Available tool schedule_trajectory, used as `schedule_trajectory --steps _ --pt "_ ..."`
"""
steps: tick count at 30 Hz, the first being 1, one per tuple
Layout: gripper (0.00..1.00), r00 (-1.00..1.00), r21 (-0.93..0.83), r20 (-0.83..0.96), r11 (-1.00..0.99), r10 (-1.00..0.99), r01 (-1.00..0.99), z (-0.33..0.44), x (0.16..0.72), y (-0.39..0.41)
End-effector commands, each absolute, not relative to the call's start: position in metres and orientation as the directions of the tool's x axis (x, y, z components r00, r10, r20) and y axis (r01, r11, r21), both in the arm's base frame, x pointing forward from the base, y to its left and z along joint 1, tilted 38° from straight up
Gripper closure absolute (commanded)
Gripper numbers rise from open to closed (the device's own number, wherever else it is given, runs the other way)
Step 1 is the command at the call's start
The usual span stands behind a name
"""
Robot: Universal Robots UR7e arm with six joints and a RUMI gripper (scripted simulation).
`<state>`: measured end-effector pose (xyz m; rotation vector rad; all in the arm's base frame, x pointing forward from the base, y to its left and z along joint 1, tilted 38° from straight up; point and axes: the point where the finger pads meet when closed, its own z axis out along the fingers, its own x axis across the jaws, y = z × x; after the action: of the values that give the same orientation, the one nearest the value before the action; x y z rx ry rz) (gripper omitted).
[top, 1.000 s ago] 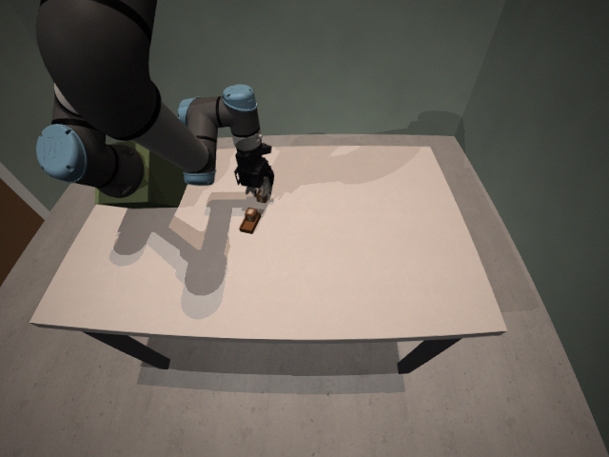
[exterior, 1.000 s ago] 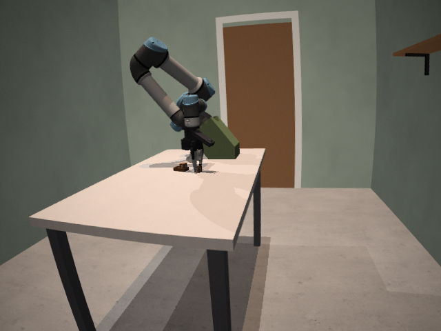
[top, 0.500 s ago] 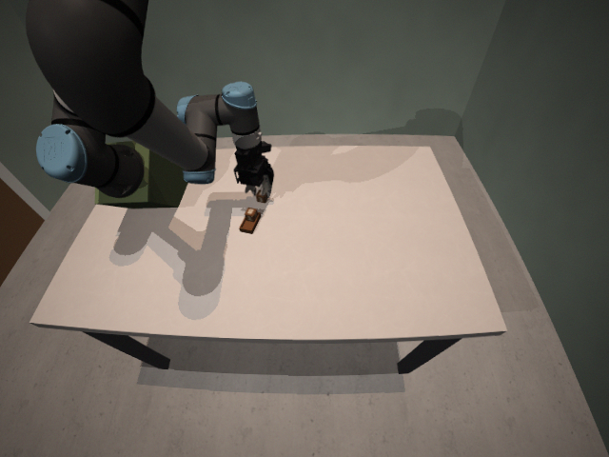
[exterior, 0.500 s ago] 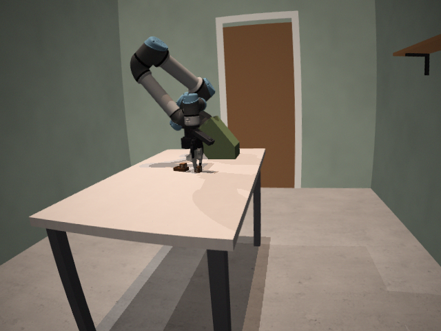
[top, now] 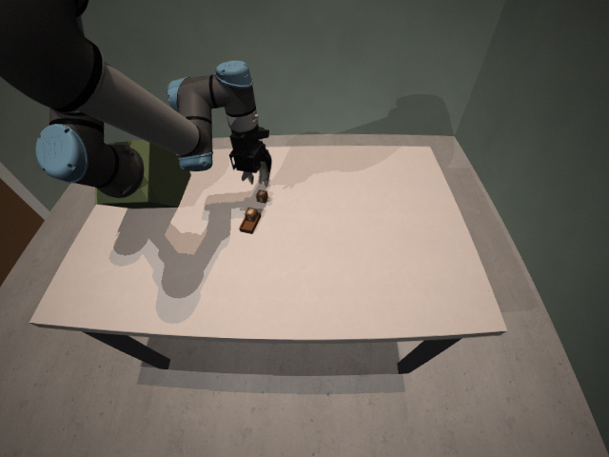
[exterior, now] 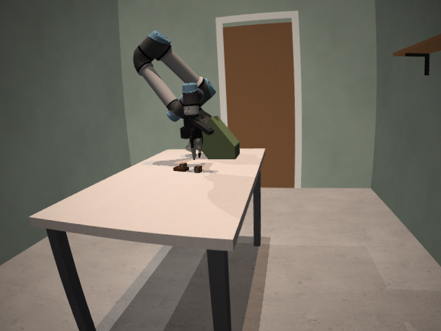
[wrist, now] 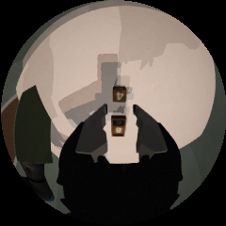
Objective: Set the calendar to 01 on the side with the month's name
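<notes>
A small brown tray [top: 247, 227] [exterior: 176, 169] lies on the table, with one wooden digit cube [top: 251, 213] [exterior: 182, 165] sitting in its end nearer the arm. The second cube [top: 263, 196] [exterior: 198, 168] lies loose on the table just beyond that end of the tray. My gripper [top: 256, 181] [exterior: 196, 155] [wrist: 120, 104] hangs a little above the loose cube, fingers partly apart with nothing between them. In the wrist view the loose cube [wrist: 118, 127] shows through the gap between the fingers, and the other cube [wrist: 119, 93] lies beyond it. The digits are too small to read.
The arm's olive green base block [top: 162, 177] [exterior: 218, 141] stands at the table's back corner. The white table top [top: 343, 255] [exterior: 160, 199] stretches wide to the right and front. A brown door [exterior: 260, 103] is behind the table.
</notes>
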<state>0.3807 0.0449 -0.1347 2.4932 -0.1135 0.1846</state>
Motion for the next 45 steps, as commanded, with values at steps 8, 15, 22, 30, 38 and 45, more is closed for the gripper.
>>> schedule_trajectory --steps 8,15,22,30,38,45 --pt "0.72 0.987 0.590 0.156 -0.798 -0.041 -0.127 -0.109 0.378 0.064" --pt "0.00 0.987 0.590 0.156 -0.798 -0.041 -0.127 -0.109 0.378 0.065" --pt "0.00 0.987 0.590 0.156 -0.798 -0.041 -0.127 -0.109 0.378 0.065" --pt "0.00 0.987 0.590 0.156 -0.798 -0.041 -0.127 -0.109 0.378 0.065" --pt "0.00 0.987 0.590 0.155 -0.798 -0.039 -0.124 -0.108 0.378 0.065" --pt "0.00 0.991 0.595 0.132 -0.799 -0.009 -0.086 -0.107 0.378 0.063"
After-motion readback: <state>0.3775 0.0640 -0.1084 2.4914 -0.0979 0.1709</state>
